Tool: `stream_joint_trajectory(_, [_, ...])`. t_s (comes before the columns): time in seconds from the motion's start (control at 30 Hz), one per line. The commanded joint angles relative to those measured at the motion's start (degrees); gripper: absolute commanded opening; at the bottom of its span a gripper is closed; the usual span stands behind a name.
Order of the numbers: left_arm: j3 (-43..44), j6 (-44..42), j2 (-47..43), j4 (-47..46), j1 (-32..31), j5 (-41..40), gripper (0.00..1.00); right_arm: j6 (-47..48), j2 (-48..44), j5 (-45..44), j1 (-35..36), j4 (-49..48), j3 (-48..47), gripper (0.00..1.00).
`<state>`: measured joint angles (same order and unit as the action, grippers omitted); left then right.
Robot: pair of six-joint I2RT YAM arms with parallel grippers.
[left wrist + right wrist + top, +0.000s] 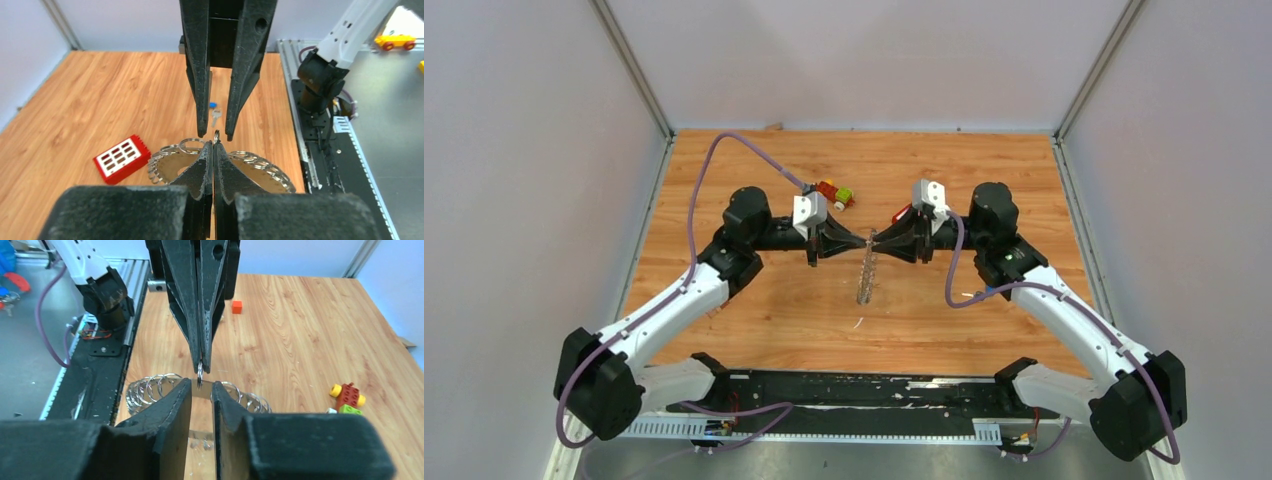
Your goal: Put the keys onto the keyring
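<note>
Seeing keyring [865,282] hanging on edge mid-table, top loop clamped in left gripper [863,240], fingers pressed together on it. Right gripper [880,241] faces it from right, fingers apart either side of same loop. I can't tell if ring's lower edge touches table [774,320]. Keys [214,114] lie flat further right, apart from ring. Red block [121,158] just far of ring; toy [834,193] far-left.

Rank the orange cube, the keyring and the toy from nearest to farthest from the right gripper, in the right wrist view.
1. keyring, at the fingertips of the right gripper.
2. toy, off to the view's right.
3. orange cube, far back, upper middle.
</note>
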<state>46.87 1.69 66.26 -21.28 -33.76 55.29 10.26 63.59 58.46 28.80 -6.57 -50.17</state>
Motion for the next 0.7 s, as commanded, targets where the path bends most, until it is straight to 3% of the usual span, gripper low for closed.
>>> stream_joint_trajectory(0.0, [8.02, -12.49, -3.29, 20.71, -1.79, -6.23, 0.0, 6.3, -1.43, -2.38, -0.14, 3.04, -0.94, 0.26])
stream_joint_trajectory(0.07, [11.25, -16.32, -3.08, 30.3, -2.85, -9.01, 0.0, 6.94, -1.66, -2.48, -0.16, 3.3, -0.73, 0.3])
stream_joint_trajectory(0.27, [19.64, -20.36, -1.12, 45.83, -6.66, -18.42, 0.0, 6.91, -1.73, -1.01, -0.08, 3.49, -0.96, 0.39])
stream_joint_trajectory(0.43, [22.5, -19.57, 0.05, 49.59, -9.42, -23.23, 0.0, 6.61, -1.99, 0.23, 0.43, 3.06, -0.97, 0.37])
stream_joint_trajectory(0.67, [22.59, -17.39, 0.89, 47.56, -10.8, -22.5, 0.0, 6.41, -1.58, 2.9, 1.43, 2.71, -0.91, 0.29])
